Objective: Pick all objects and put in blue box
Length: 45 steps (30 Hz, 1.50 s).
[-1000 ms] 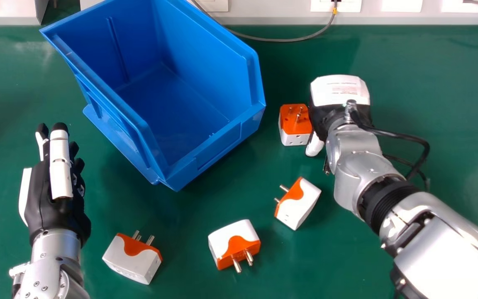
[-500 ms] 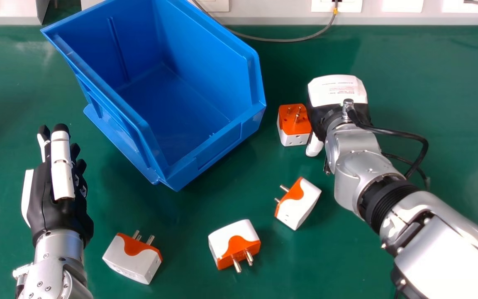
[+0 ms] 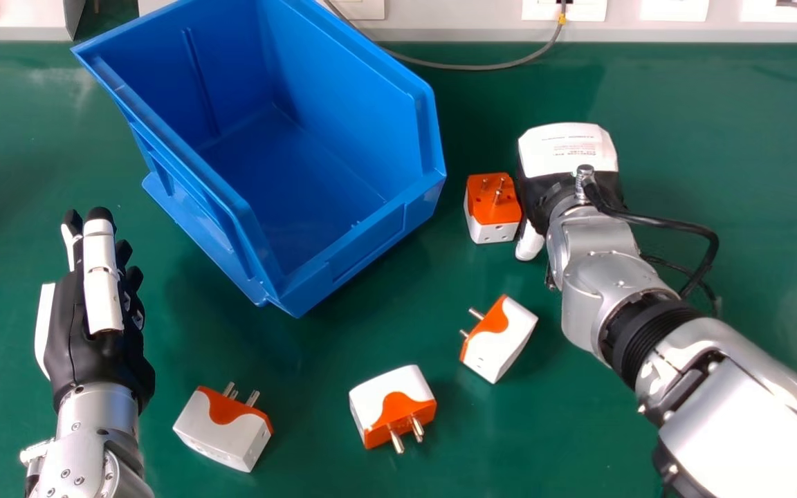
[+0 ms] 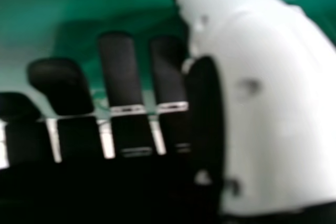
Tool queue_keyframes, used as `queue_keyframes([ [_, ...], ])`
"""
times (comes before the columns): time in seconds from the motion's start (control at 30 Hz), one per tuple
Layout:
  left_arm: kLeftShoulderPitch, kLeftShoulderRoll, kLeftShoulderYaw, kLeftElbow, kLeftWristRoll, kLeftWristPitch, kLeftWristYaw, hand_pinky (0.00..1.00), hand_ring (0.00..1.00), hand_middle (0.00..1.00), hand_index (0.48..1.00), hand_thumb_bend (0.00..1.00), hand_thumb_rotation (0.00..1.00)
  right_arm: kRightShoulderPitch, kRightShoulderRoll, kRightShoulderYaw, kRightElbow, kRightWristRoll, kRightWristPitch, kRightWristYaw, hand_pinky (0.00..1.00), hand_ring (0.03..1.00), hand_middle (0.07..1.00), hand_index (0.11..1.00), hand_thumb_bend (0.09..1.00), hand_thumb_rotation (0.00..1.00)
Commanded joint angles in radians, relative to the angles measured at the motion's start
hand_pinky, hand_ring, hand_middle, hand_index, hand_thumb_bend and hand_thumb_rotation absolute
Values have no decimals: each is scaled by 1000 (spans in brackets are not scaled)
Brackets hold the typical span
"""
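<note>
We are having our right robot hand (image 3: 568,152) just beside the far plug (image 3: 493,207), and we are seeing its fingers (image 4: 121,69) curled in and a bit apart, with nothing caught in them. That plug is sitting on the tabletop (image 3: 730,145), pins up, between the hand and the blue box (image 3: 367,245). We are not able to tell if they are touching. If we are sweeping sideways too soon, we could be tipping the plug or pushing it into the box's outside wall. If we are closing too high, its slick sides could be slipping out. The slanted plug (image 3: 499,339), the middle plug (image 3: 393,408) and the left plug (image 3: 224,429) are lying nearer us, so a low arm could be bumping the slanted one. Our left robot hand (image 3: 87,325) is resting open, left of the box.
</note>
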Motion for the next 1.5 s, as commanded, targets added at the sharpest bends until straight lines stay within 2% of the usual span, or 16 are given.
queue_keyframes([
  [0.0,-11,12,4,-16,5,-6,-2,1000,996,1000,1000,268,969,-20,-38,5,-1,-27,41,-2,422,537,671,676,565,105],
  [0.07,-9,12,2,-21,6,-4,-2,1000,996,1000,1000,268,970,-17,-43,0,-11,-24,39,-16,564,684,779,778,566,149],
  [0.13,-9,15,3,-24,5,-2,-3,1000,995,1000,1000,268,971,-9,-49,-19,-28,-9,31,-37,668,789,859,851,571,184],
  [0.17,-9,16,3,-23,5,-1,-3,1000,995,1000,1000,268,971,-6,-51,-27,-35,-3,27,-44,668,789,859,851,571,184],
  [0.23,-10,17,4,-20,5,-3,-3,1000,995,1000,1000,268,972,0,-56,-44,-53,9,23,-50,768,865,910,905,622,238],
  [0.33,-10,18,3,-17,7,-4,-3,1000,995,1000,1000,268,972,6,-62,-54,-67,12,16,-59,863,931,954,952,696,296],
  [0.43,-12,20,2,-15,9,-3,-3,1000,994,1000,999,268,973,5,-64,-54,-72,8,9,-65,920,965,977,976,725,307],
  [0.63,-14,21,4,-14,10,-2,-6,1000,994,999,998,268,973,6,-63,-43,-86,-3,-12,-67,955,991,994,994,751,321],
  [0.87,-13,19,3,-23,9,2,-4,1000,994,999,998,267,972,5,-75,-40,-91,-6,-72,-76,966,997,998,998,762,345],
  [1.03,-16,19,4,-17,11,-2,-4,1000,994,999,998,267,972,7,-84,-39,-98,-7,-114,-79,978,999,999,999,763,349],
  [1.27,-9,17,1,-38,10,9,-1,1000,993,999,998,267,972,8,-107,-21,-103,-16,-216,-59,987,1000,1000,1000,756,341],
  [1.47,-6,16,0,-44,14,13,5,1000,993,997,999,269,972,-1,-124,-7,-96,-33,-275,-29,996,1000,1000,1000,749,346],
])
